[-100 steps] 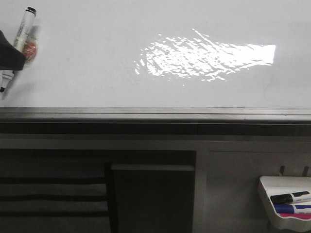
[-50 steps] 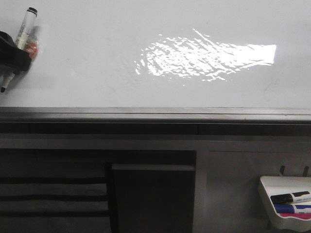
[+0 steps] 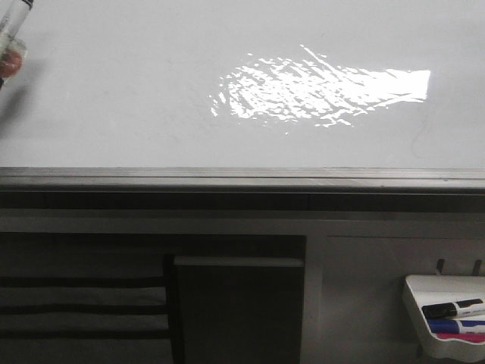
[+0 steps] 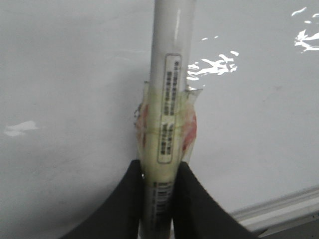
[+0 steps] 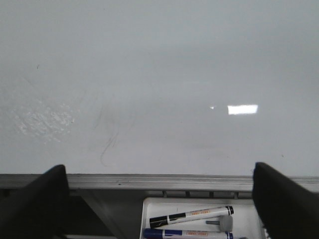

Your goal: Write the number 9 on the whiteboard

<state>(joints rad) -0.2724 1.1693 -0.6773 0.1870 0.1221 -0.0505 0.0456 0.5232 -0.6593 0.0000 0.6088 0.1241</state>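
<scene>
The whiteboard (image 3: pixel 136 98) fills the upper front view, with a bright rippled glare patch (image 3: pixel 318 95) and a grey metal edge strip (image 3: pixel 242 179). No black number 9 shows on it; only a faint grey smear (image 5: pixel 107 144) shows near the strip. My left gripper (image 4: pixel 158 172) is shut on a white marker (image 4: pixel 169 89) wrapped in yellowish tape, held in front of the board (image 4: pixel 65 74). In the front view only the marker (image 3: pixel 10 34) shows, at the far left edge. My right gripper (image 5: pixel 157 199) is open and empty, facing the board's lower edge (image 5: pixel 159 180).
A small white marker tray (image 3: pixel 418 292) hangs below the board at the right, holding a black, a blue and a pink marker. It also shows in the right wrist view (image 5: pixel 148 209), between the open fingers. Dark shelving (image 3: pixel 151 296) lies below the edge strip.
My left gripper has moved up and to the left with the marker. Its black fingers have left the front view; only the marker's upper part stays at the frame's corner.
</scene>
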